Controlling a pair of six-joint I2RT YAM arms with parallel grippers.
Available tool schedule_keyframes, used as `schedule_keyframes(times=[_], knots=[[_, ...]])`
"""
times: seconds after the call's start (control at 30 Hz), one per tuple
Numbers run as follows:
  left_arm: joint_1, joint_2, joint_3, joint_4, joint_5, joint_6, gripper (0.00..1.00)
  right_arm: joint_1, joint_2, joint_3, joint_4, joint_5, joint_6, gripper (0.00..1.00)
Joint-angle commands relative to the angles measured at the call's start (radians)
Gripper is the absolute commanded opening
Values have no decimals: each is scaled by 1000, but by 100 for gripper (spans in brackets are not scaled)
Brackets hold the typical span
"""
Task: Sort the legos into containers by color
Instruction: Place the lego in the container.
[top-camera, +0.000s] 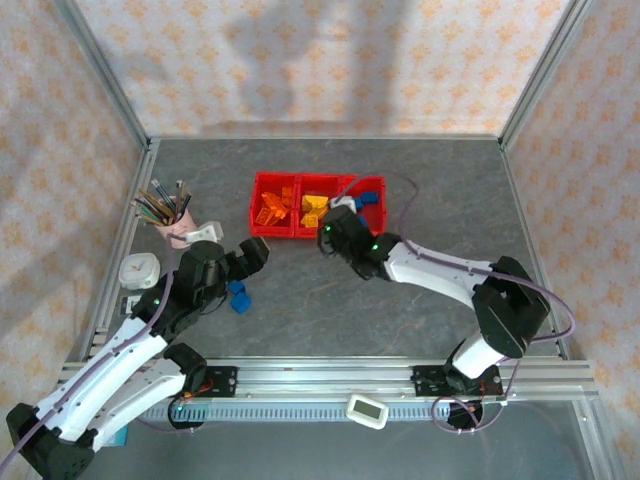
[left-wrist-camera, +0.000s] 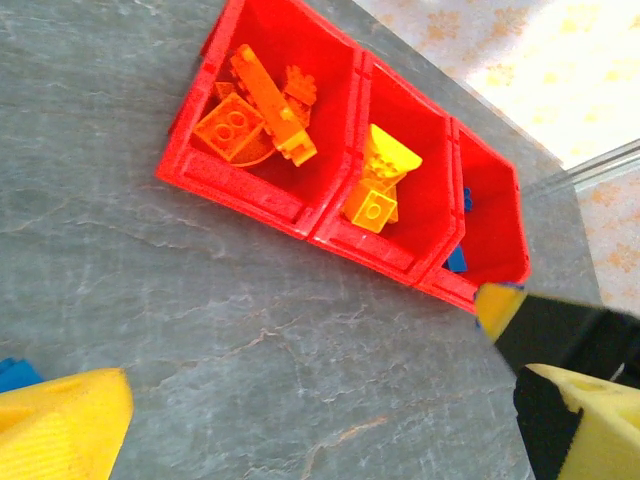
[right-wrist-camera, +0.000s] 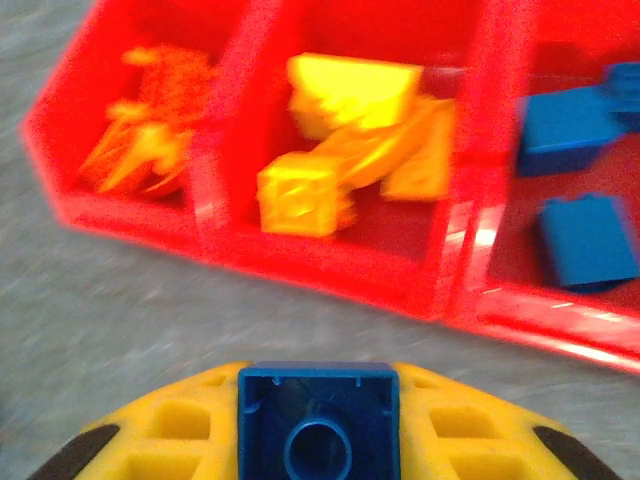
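One grey desk (top-camera: 420, 190); three joined red plastic bins (left-wrist-camera: 250, 190) at its back: about four orange plastic bricks (left-wrist-camera: 235, 125) left, at least four yellow bricks (left-wrist-camera: 370, 205) middle, three blue bricks (right-wrist-camera: 590, 240) right; right gripper (top-camera: 328, 233) clamped on one blue brick (right-wrist-camera: 318, 400) before them; left gripper (top-camera: 250, 255) wide, two loose blue bricks (top-camera: 238, 297) beside.

Left arm (top-camera: 130, 350): white shells, black joints, and there's a small green light glowing on it.
Right arm (top-camera: 440, 268): same white-and-black build, green lights up near the wrist.
Cables (top-camera: 566, 318): pale purple leads running along both arms.
Left gripper (left-wrist-camera: 320, 430): bright yellow fingers (left-wrist-camera: 60, 425), finely ribbed, black backing.
Right gripper (right-wrist-camera: 318, 425): yellow too, moulded with square hollow pockets, black patches at the outer corners.
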Motion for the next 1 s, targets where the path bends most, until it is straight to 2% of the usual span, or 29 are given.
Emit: schedule_keyframes(times=[0.0, 0.23, 0.43, 0.5, 0.63, 0.73, 0.83, 0.97], knots=[[7, 50, 19, 132, 53, 45, 99, -77, -6, 44, -44, 46, 17, 24], [8, 134, 16, 218, 68, 49, 99, -198, 142, 173, -57, 65, -7, 24], [7, 152, 12, 228, 62, 48, 99, -248, 261, 265, -76, 77, -1, 24], [8, 151, 6, 231, 57, 48, 99, -258, 288, 288, -84, 85, 3, 28], [7, 150, 3, 228, 51, 52, 99, -263, 311, 326, -93, 78, -12, 46], [8, 149, 6, 223, 43, 57, 99, -263, 298, 340, -100, 72, -25, 56], [9, 146, 14, 213, 36, 63, 99, -260, 262, 328, -99, 57, -38, 62], [9, 132, 27, 181, 21, 63, 99, -219, 204, 308, -113, 50, -61, 65]])
